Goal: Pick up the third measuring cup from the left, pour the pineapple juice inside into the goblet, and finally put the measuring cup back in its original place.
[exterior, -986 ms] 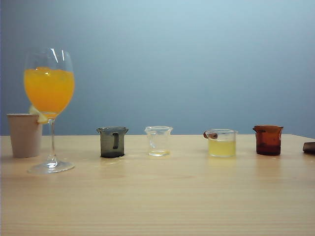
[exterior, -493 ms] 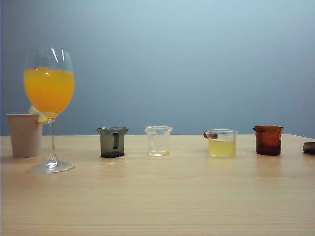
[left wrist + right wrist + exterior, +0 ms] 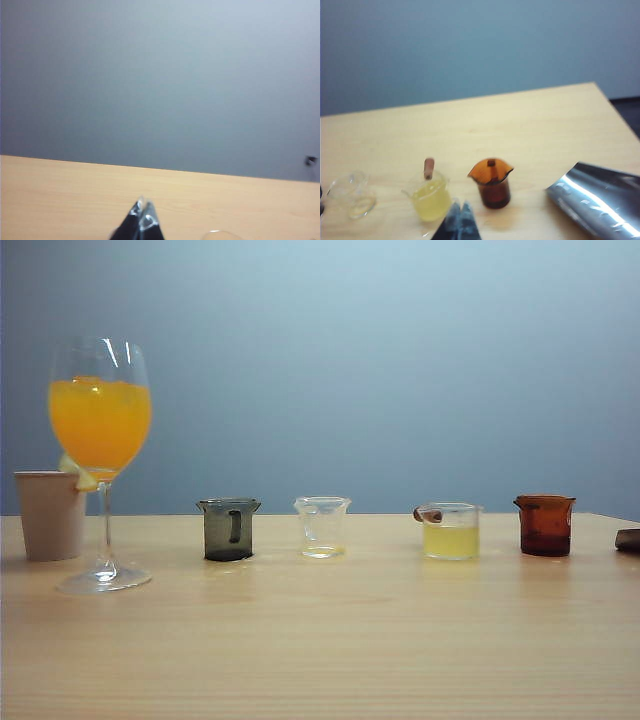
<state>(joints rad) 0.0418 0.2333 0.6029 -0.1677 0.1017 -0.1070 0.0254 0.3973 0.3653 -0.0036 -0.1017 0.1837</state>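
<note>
- On my wooden table [image 3: 320,660]: beige paper cup [image 3: 49,514] near the left edge.
- Smoky grey measuring cup [image 3: 229,529], handle facing the exterior camera, left of centre.
- Clear flared cup [image 3: 322,526] just right of it, apart, nearly empty.
- Amber-brown cup [image 3: 545,524] towards the right edge, spout visible.
- Shiny silver-dark sheet [image 3: 597,198] near the right edge, beside the amber-brown cup, not touching.
- Plain blue-grey wall [image 3: 400,360] behind.

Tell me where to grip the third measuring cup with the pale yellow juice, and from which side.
Probably grip the third measuring cup across its straight clear walls. The right gripper, jaws shut, is nearest. Its handle nub points away from the gripper, so the near side looks unobstructed. Keep clear of the amber cup.
</note>
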